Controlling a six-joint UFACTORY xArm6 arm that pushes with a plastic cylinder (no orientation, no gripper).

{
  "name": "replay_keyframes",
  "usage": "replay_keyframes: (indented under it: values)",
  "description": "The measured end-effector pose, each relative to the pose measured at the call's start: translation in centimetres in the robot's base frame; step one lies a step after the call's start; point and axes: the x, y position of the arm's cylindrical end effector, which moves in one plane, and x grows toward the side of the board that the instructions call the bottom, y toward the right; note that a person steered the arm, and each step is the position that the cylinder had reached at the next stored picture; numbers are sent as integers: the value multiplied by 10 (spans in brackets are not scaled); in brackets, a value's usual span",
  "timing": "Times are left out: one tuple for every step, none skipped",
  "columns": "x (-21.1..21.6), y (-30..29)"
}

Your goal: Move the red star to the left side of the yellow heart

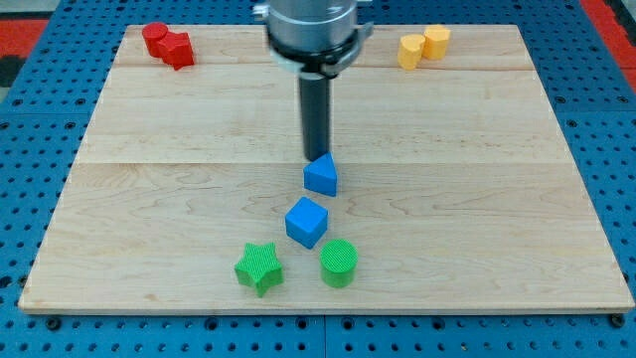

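Single camera view of our wooden counter on a blue pegboard. Our arm carries no jaws, so no jaw state applies; it ends in a dark rod whose lower end, my tip, stands near the counter's centre, just above and touching, or nearly touching, the top edge of the blue triangle.

Below the triangle, toward the view's bottom, lies the blue cube. Just under the cube sit the green star, to the view's left, and the green cylinder, to the view's right.

At the view's top left corner we see two red blocks touching each other: the red star and, to its left, a second red block whose shape we cannot make out with confidence. At the view's top right we see two yellow blocks, also touching: the yellow heart, probably the left one, and a yellow block beside it. The red star lies well apart from the yellow heart and from my tip.
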Motion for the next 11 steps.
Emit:
replay_keyframes:
  values:
    - [14, 19]
    - [53, 9]
    - [62, -15]
    - [19, -4]
    - [-75, -83]
    - [-136, -216]
    - [-192, -314]
    - [-188, -313]
    - [-191, -246]
    - [-193, -226]
    - [-206, -270]
